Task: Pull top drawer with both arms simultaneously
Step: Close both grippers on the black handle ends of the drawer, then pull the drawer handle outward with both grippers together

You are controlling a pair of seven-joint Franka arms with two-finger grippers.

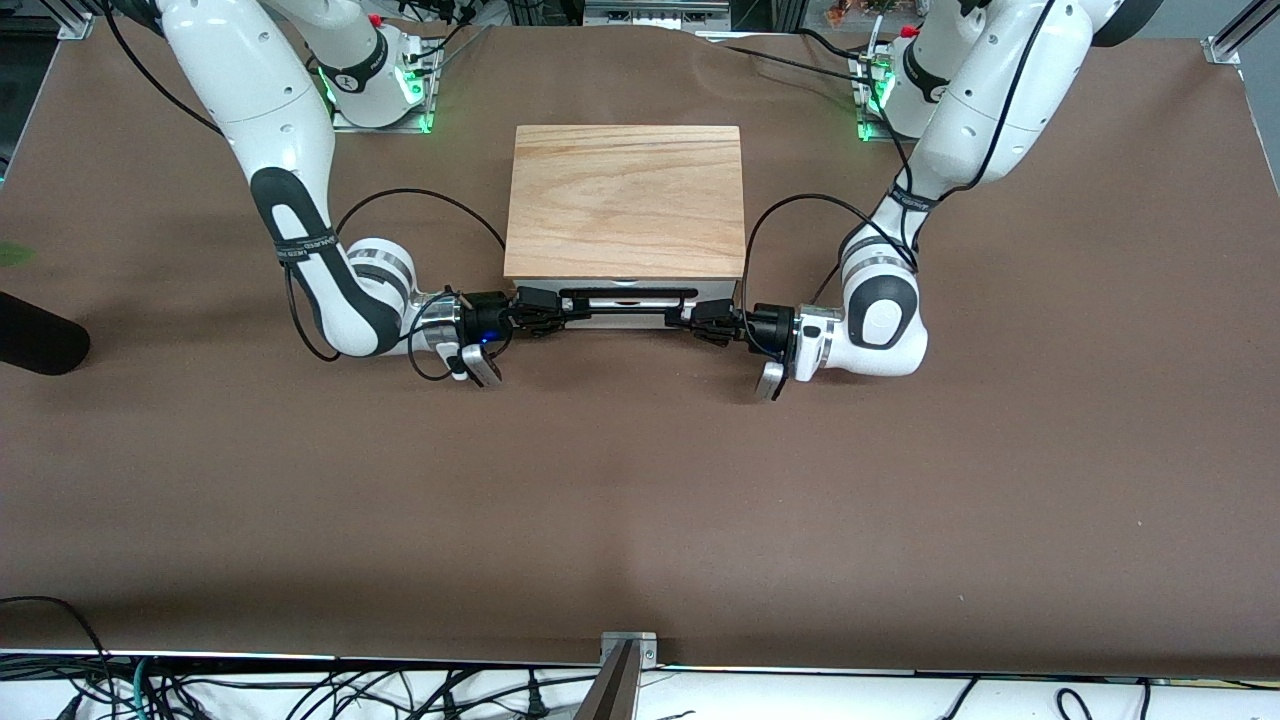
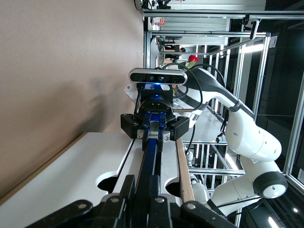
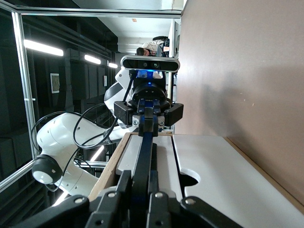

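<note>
The top drawer's white front (image 1: 640,302) shows just under the cabinet's wood top. Its black bar handle (image 1: 625,311) runs across it. My left gripper (image 1: 692,321) is shut on the handle's end toward the left arm. My right gripper (image 1: 553,312) is shut on the end toward the right arm. In the left wrist view my left gripper (image 2: 142,176) clamps the bar (image 2: 151,152), with the right gripper (image 2: 153,133) at the bar's other end. In the right wrist view my right gripper (image 3: 139,173) clamps the bar (image 3: 145,152), facing the left gripper (image 3: 147,121).
The cabinet's wood-grain top (image 1: 625,200) stands mid-table on the brown mat. A lower white front with a notch (image 2: 71,190) sits under the top drawer. A black object (image 1: 35,340) lies out beside the right arm. A metal bracket (image 1: 628,650) sits at the near edge.
</note>
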